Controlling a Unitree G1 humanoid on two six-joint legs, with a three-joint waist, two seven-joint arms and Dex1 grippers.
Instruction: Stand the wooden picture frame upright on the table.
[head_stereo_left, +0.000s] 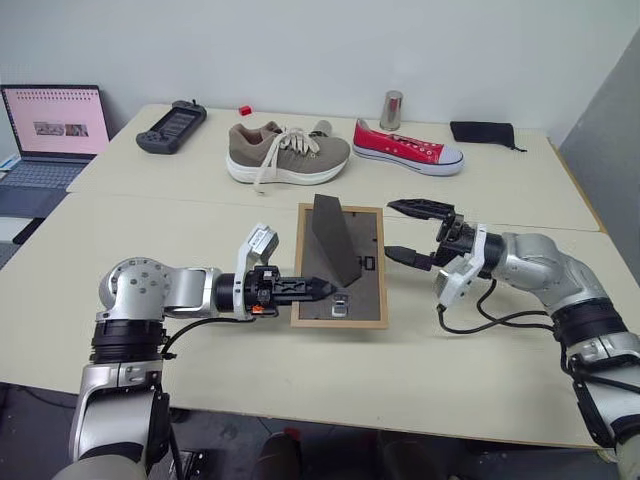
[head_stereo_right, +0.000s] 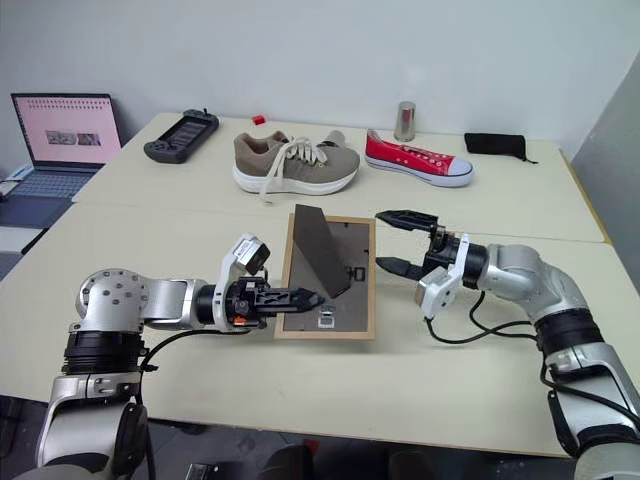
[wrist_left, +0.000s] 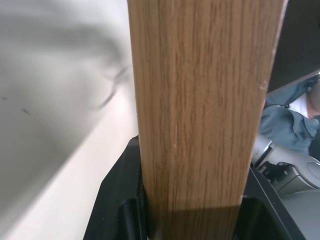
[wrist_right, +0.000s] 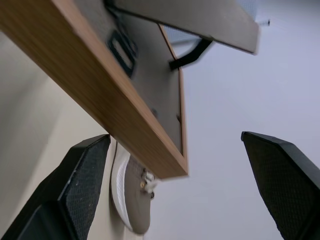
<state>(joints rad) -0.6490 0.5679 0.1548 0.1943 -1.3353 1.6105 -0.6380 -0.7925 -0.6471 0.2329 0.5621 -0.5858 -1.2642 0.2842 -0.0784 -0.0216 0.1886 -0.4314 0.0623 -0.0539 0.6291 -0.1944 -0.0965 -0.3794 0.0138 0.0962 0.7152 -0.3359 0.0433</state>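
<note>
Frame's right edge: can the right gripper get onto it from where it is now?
Probably yes. The right gripper is open and faces the frame from beside its right edge, with nothing between them. The left gripper is shut on the opposite edge, and the raised stand sits mid-frame, off that path.

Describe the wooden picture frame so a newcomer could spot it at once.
On the pale table, look at the near half, in front of the row of shoes. The wooden picture frame lies between the two grippers, dark back panel up. Its raised fold-out stand and light-wood border set it apart.
</note>
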